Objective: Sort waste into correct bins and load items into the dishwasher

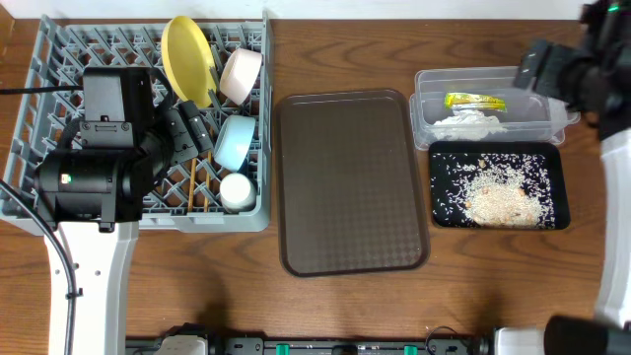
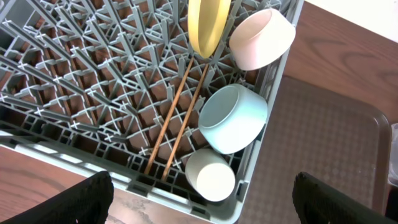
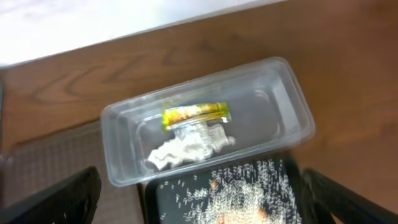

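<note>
While my left gripper (image 2: 202, 202) hung with fingers apart over the rack (image 2: 74, 93), chopsticks (image 2: 180, 118) lay flat near its right edge beside the blue bowl (image 2: 233, 118); my right gripper (image 3: 199, 199) gaped, empty, above the tub (image 3: 280, 106).

Rack (image 1: 69, 47): the right column is packed. Yellow plate (image 1: 187, 57) on edge, pinkish bowl (image 1: 241, 75), blue bowl (image 1: 235, 143) and white cup (image 1: 237, 192) run down the right wall. Chopsticks (image 2: 177, 124) lie in the grid just left of the blue bowl and cup. Left half is bare pegs, but the left arm (image 1: 99, 168) hangs over the middle.

Brown tray (image 1: 353, 182): flat open top, widest lane on the table (image 1: 345, 311). Only a narrow strip separates it from the rack.

Clear tub (image 1: 426, 99) and black tray (image 1: 563, 197) sit just beside each other, with no lane between. The tub's right end is free; wrapper (image 3: 196, 114) and paper (image 3: 186, 148) sit left of centre. Right arm (image 1: 572, 74) overhangs the tub's right end. Rice (image 1: 498, 192) covers most of the black tray.
</note>
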Tool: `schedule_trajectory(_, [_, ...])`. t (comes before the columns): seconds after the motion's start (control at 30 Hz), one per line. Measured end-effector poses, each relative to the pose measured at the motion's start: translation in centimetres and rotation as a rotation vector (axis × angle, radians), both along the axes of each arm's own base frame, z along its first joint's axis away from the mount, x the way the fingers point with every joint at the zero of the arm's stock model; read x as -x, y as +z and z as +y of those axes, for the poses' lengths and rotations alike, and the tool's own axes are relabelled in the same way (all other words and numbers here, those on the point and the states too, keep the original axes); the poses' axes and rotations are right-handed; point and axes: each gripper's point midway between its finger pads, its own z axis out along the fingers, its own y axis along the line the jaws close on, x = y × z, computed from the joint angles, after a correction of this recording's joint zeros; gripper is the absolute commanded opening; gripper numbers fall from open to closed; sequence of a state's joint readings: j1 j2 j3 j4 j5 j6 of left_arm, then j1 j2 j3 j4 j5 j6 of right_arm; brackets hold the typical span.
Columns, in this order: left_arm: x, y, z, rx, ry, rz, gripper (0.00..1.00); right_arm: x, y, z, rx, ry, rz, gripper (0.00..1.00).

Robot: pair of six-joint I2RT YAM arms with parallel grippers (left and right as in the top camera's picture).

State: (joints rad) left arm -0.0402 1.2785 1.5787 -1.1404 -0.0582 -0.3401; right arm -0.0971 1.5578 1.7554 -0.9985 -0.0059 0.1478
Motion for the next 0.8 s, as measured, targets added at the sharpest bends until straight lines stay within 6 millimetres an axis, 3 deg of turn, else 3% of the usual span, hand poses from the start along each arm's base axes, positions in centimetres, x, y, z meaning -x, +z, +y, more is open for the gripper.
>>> schedule_trajectory(0.13, [0.0,0.0,0.0,0.001,0.000,0.001,0.93,0.6,1.2,3.3,0.084,0.130,-0.140,0.99])
schedule_trajectory(0.27, [0.0,0.0,0.0,0.002,-0.001,0.002,0.93,2.9,1.4,4.5,0.120,0.176,-0.278,0.99])
schedule_trajectory(0.5, [0.0,-0.1,-0.1,0.003,-0.002,0.002,0.93,8.5,-3.4,4.5,0.115,0.170,-0.376,0.99])
schedule_trajectory(0.8, [0.0,-0.1,-0.1,0.003,-0.002,0.002,0.93,12.2,-9.6,4.5,0.101,0.148,-0.556,0.99])
